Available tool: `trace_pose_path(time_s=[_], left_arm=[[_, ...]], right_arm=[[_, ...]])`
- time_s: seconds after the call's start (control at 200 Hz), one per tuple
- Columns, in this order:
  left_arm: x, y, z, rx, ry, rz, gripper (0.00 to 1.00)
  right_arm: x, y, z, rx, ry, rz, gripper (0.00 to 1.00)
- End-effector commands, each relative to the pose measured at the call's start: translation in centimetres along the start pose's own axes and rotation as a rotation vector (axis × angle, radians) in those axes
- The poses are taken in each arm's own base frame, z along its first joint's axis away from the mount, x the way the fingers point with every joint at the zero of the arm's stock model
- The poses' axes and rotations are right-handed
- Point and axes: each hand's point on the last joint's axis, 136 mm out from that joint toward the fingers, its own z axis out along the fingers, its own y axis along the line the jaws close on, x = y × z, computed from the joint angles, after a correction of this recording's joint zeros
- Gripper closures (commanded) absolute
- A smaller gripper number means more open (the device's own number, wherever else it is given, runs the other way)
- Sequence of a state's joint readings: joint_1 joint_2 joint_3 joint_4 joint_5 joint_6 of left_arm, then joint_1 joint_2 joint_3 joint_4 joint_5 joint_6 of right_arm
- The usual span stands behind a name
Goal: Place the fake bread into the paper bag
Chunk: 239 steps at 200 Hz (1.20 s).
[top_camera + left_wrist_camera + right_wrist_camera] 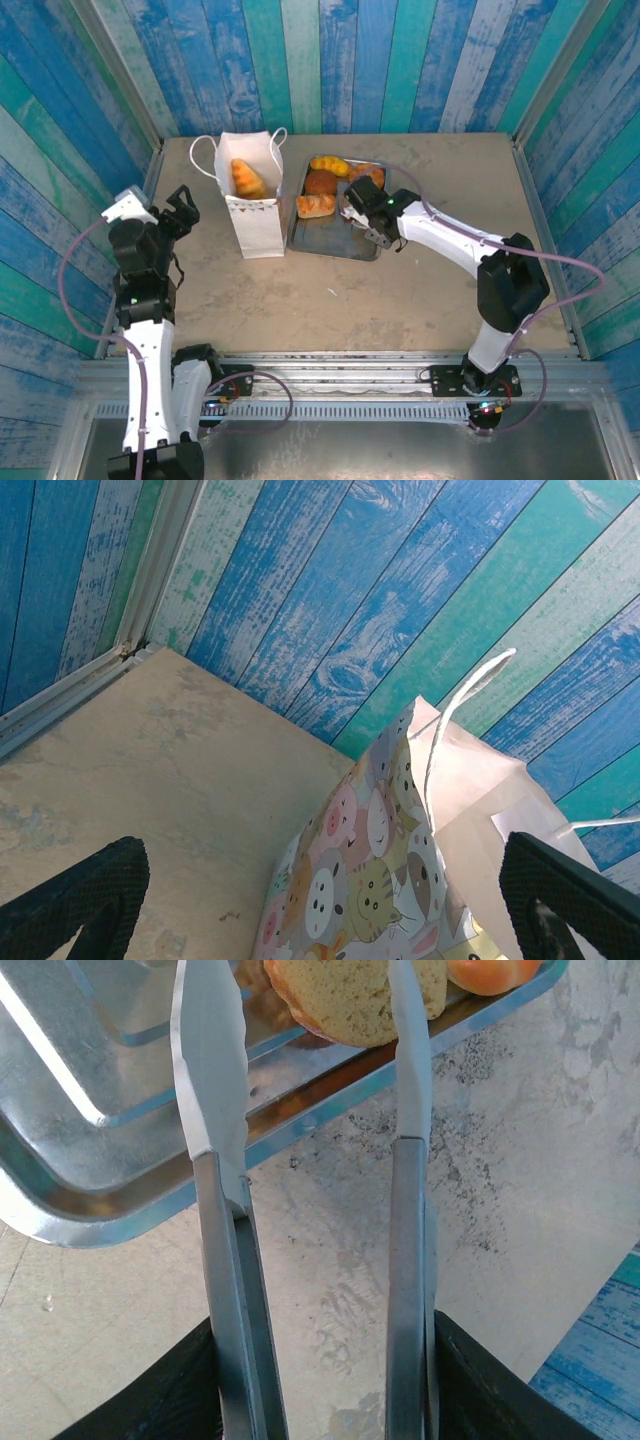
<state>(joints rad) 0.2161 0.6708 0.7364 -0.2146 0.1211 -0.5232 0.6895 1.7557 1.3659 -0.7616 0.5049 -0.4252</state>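
Note:
The white paper bag (pixel 256 212) stands upright left of the tray, with a golden croissant (pixel 246 178) inside; its side with cartoon animals (pixel 385 840) faces the left wrist camera. My left gripper (pixel 181 212) hangs open just left of the bag, its dark fingers (pixel 78 900) spread wide. Several pieces of fake bread (pixel 321 184) lie at the far end of the grey metal tray (pixel 335 240). My right gripper (pixel 320 1400) is closing on metal tongs (pixel 215 1160). The tong blades are over the tray, near a tan bun (pixel 350 995). An orange pastry (pixel 490 972) lies beside the bun.
Blue and green plank walls enclose the beige table (pixel 420 290) on three sides. The tray's near half is bare metal. Open table stretches in front of the bag and tray and off to the right.

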Motion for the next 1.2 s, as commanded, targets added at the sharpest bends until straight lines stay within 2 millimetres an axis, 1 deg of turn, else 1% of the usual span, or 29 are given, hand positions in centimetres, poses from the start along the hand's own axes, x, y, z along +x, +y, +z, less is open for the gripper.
trace_pose_path(time_s=[0.0, 0.25, 0.401, 0.546, 0.591, 0.771, 0.942, 1.077, 1.192], left_arm=[[-0.5, 0.3, 0.2, -0.013, -0.029, 0.016, 0.06], [-0.4, 0.4, 0.5, -0.014, -0.022, 0.013, 0.06], [-0.4, 0.5, 0.6, -0.018, -0.021, 0.014, 0.06], [-0.4, 0.4, 0.6, -0.018, -0.021, 0.014, 0.06], [-0.4, 0.4, 0.6, -0.019, -0.023, 0.013, 0.06], [-0.4, 0.5, 0.6, -0.022, -0.021, 0.013, 0.06], [-0.5, 0.4, 0.6, -0.019, -0.024, 0.018, 0.06], [-0.6, 0.4, 0.4, -0.020, -0.027, 0.018, 0.06], [-0.7, 0.2, 0.3, -0.015, -0.028, 0.017, 0.06]], right_arm=[[-0.7, -1.0, 0.0, 0.036, 0.002, -0.020, 0.50], [-1.1, -0.9, 1.2, 0.053, 0.037, -0.049, 0.54], [-0.9, -0.6, 1.9, 0.069, 0.066, -0.073, 0.56], [-0.8, -0.5, 2.3, 0.082, 0.080, -0.078, 0.59], [-0.9, -0.5, 2.2, 0.082, 0.078, -0.078, 0.61], [-1.4, -1.0, 1.4, 0.107, 0.042, -0.065, 0.72], [-1.6, -1.5, 0.3, 0.128, 0.010, -0.051, 0.86], [-1.8, -2.1, -1.0, 0.143, -0.031, -0.023, 0.91], [-1.8, -2.5, -2.2, 0.141, -0.067, 0.004, 0.92]])
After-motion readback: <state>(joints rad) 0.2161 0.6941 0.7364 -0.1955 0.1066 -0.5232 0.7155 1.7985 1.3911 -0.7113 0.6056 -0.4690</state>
